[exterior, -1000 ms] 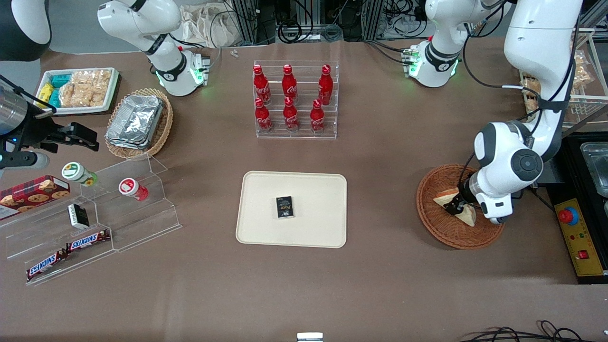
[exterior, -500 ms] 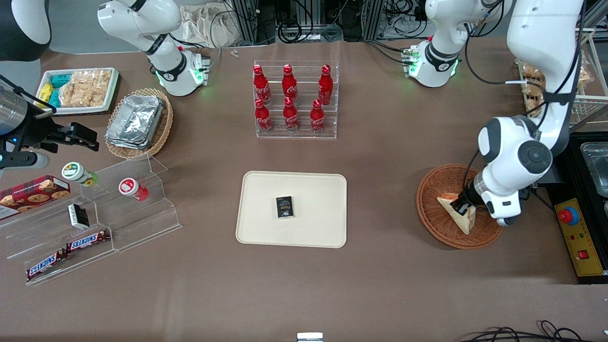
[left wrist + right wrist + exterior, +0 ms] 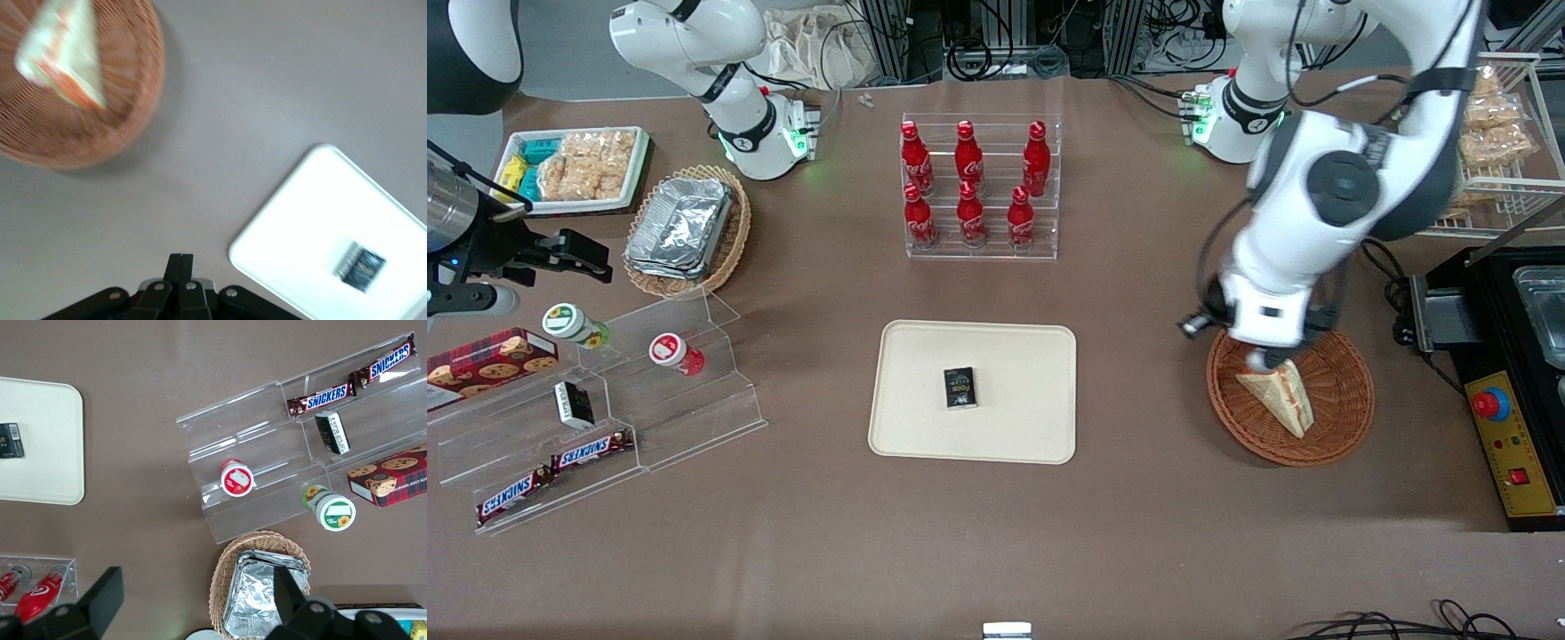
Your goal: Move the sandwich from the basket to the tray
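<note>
**Sandwich left in the basket as the arm pulls away empty**

The sandwich (image 3: pixel 1276 397) lies in the basket (image 3: pixel 1343 391), on the part nearest the tray, with its orange and green filling turned up toward the front camera. Half a second ago the end effector (image 3: pixel 1261 358) was down on it, fingers set on the wedge. Now the arm has swung up and toward the tray (image 3: pixel 1014 356), and the bread has not come with it. It has only shifted and rolled a little from how it lay a second ago.

In the wrist view the fingers (image 3: pixel 186 267) are pressed flat together with nothing between them, and the sandwich shows well apart from them, resting on the wicker. In the front view the end effector hangs above the basket's rim, over the edge farther from that camera, blurred with motion.

My reading is that the grasp slipped: the jaws closed, and the wedge either squeezed out or was never properly pinched. The task has not moved forward. The tray carries only a small dark packet (image 3: pixel 959 388) near its middle, with plenty of bare room around it, and the brown surface (image 3: pixel 1138 356) between tray and basket is bare.

The likely next step is to return over the basket, open the fingers and take the wedge again. It is soft bread with a tapering shape, so a hold across its thicker part would probably be more secure.
</note>
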Controlling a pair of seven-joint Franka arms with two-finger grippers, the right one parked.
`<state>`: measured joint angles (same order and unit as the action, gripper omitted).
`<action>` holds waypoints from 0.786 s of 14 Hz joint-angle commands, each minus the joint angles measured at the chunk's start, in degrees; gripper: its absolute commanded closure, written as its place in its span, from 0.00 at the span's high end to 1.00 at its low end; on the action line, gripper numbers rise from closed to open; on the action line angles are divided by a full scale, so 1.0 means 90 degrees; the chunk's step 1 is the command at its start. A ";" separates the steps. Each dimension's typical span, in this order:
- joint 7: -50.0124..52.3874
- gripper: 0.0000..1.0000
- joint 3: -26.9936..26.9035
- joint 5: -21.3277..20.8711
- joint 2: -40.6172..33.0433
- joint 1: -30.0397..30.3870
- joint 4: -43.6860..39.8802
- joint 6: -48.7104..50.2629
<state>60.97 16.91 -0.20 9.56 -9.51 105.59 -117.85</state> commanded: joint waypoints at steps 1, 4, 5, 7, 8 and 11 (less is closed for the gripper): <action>0.0277 0.00 -0.0024 -0.0338 0.0393 -0.0300 -0.0560 0.0057; -0.0287 0.73 0.0006 -0.0504 0.0315 -0.0291 -0.0570 0.0174; -0.0522 1.00 -0.0014 -0.0524 0.0257 -0.0252 -0.0590 0.0329; -0.0951 1.00 -0.0256 -0.0524 0.0111 -0.0193 -0.0862 0.0972; -0.1321 1.00 -0.0461 -0.0515 0.0013 -0.0125 -0.1028 0.1401; -0.2863 1.00 -0.0805 -0.0524 -0.0338 0.0439 -0.1050 0.2166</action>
<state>43.03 10.51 -4.62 9.07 -9.23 95.65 -101.48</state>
